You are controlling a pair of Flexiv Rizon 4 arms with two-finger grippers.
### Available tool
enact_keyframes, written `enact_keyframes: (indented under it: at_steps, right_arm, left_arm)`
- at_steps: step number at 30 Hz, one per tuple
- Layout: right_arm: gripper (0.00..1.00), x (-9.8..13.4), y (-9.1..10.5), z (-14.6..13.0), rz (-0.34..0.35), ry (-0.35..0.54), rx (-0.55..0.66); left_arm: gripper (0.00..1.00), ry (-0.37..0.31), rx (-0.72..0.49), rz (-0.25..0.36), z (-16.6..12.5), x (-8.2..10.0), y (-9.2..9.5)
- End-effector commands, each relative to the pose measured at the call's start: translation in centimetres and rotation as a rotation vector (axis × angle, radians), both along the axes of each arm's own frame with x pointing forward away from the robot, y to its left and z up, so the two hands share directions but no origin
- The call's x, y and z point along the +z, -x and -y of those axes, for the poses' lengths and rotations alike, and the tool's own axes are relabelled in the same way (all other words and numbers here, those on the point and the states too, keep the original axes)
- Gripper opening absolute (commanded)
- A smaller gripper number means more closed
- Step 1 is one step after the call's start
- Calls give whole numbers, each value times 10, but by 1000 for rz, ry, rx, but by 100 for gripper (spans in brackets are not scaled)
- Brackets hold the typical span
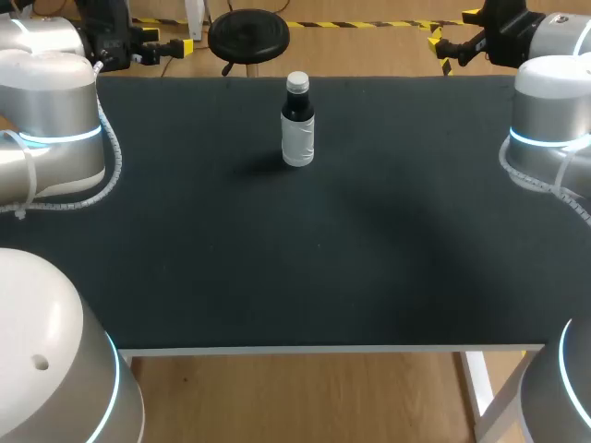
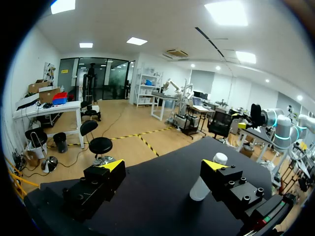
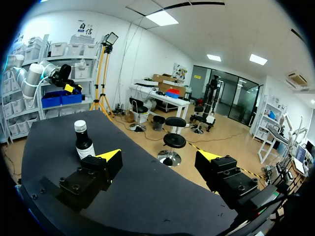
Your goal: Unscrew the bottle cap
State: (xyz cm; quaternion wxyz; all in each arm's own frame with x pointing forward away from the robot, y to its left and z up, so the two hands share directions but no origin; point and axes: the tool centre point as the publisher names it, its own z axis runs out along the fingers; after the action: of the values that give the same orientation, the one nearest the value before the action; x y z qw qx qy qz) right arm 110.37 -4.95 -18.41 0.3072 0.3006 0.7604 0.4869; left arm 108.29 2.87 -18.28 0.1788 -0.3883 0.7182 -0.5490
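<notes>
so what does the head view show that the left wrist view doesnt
Only the head view: the whole bottle, dark neck and white label, nothing in front of it. Only the left wrist view: the left gripper, open, close up, one finger hiding part of the bottle. Both: the bottle upright, white cap on, on the black table.

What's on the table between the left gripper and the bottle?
Nothing. In the head view only bare black table lies between the left gripper and the bottle. The left wrist view shows the same bare stretch.
</notes>
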Motion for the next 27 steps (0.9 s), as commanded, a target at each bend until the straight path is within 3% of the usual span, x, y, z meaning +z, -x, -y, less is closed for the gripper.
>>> enact_keyframes:
  at_steps: [1, 12, 20, 27]
  right_arm:
    - [100, -1, 0, 1, 1, -2, 2]
    - [100, -1, 0, 1, 1, -2, 2]
    - [100, -1, 0, 1, 1, -2, 2]
    - [100, -1, 0, 1, 1, -2, 2]
  left_arm:
    - [100, 7, -47, 36, 6, -7, 5]
    - [100, 45, -376, 227, 52, -22, 32]
    - [100, 122, -617, 319, 91, -31, 54]
    - [100, 182, -675, 352, 102, -43, 57]
